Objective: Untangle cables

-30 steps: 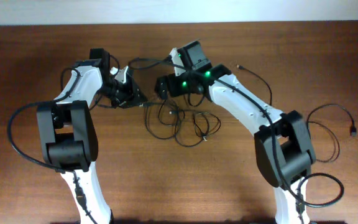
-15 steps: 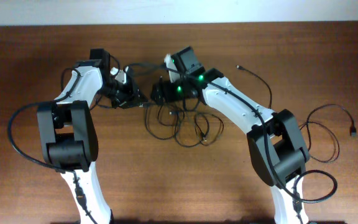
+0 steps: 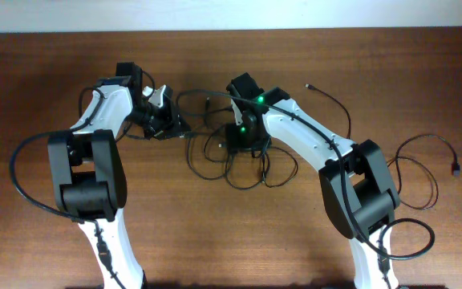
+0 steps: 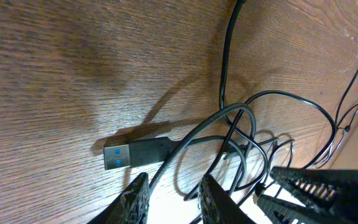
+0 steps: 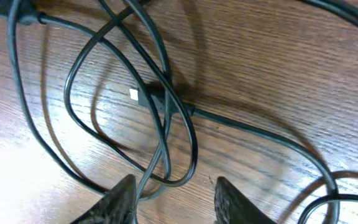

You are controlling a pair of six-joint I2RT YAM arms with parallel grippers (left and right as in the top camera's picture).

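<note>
Straddling cables: right pincer closing | left pincer: cable between jaws, grip unclear

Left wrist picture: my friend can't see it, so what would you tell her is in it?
A black USB plug with a blue tip lies flat on a brown wooden table, its cord joining a tangle of thin black cables on the right. At the bottom edge, the left arm's two fingers stand apart, with a cord passing between them.
</note>
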